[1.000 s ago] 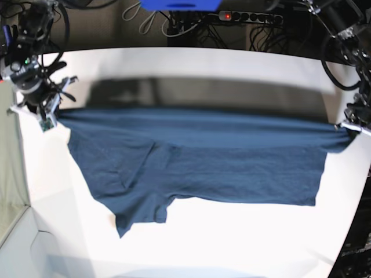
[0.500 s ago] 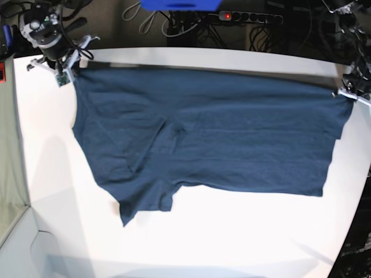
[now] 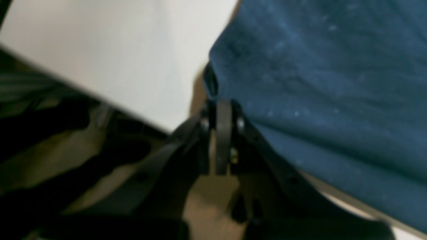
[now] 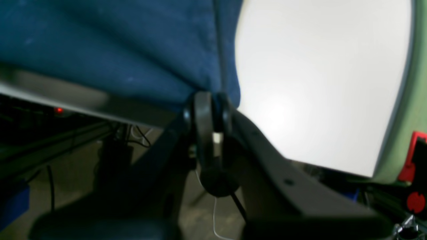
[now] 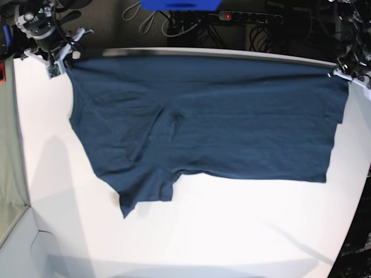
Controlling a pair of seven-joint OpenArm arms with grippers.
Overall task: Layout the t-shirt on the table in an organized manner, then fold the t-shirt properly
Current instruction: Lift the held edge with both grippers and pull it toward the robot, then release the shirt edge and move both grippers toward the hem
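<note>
Black power strip [image 5: 249, 17] with red light, tangled cables [image 5: 174, 26], blue object [image 5: 181, 4]

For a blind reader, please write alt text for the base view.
A dark navy blue cotton t-shirt lies spread across a large white table, one sleeve toward the near edge. The right hand and left hand pinch its far corners.

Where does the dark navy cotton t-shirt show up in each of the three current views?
Base: the dark navy cotton t-shirt is spread across the table's far half.
Left wrist: it fills the right side, its corner pinched by the tool.
Right wrist: it fills the upper left, corner pinched likewise.
Shared landmark: the smooth white tabletop.
</note>
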